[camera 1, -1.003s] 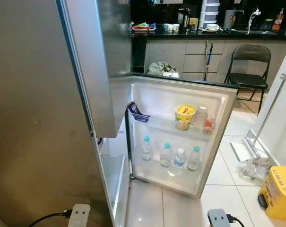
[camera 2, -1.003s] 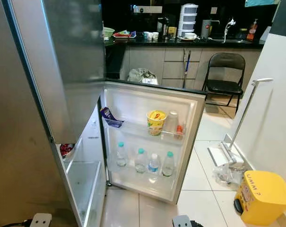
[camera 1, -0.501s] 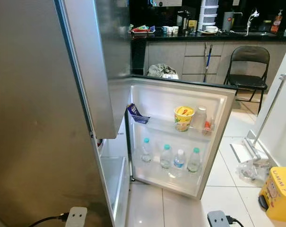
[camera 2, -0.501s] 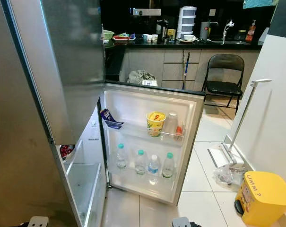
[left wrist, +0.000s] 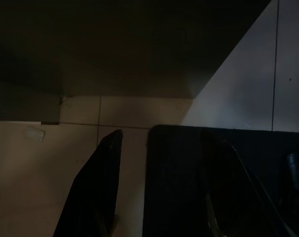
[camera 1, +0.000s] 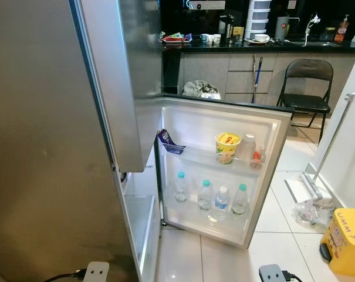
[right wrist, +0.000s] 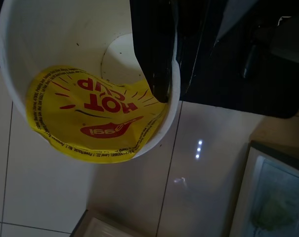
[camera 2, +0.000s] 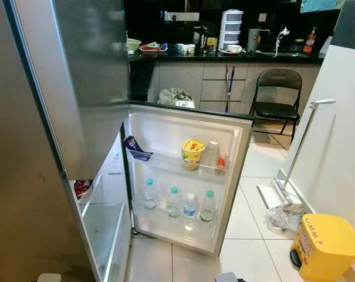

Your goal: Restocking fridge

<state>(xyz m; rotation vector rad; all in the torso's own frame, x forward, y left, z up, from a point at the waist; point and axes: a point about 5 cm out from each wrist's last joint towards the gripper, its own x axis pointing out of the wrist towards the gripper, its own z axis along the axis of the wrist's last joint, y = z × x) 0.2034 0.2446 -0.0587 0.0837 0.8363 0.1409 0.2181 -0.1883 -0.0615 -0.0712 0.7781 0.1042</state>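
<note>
Right claw [right wrist: 154,74] around a noodle cup [right wrist: 90,89], floor beneath.

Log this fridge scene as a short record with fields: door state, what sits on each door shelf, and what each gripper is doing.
fridge door: swung open
upper door shelf: blue packet, yellow noodle cup, clear container, small red-capped bottle
lower door shelf: four water bottles, upright in a row
right gripper: shut on a yellow "Hot Cup" cup, one finger inside the rim, held above the tiled floor
left gripper: hangs idle over the floor, fingers apart, holding nothing
floor beside the fridge: yellow bin
</note>
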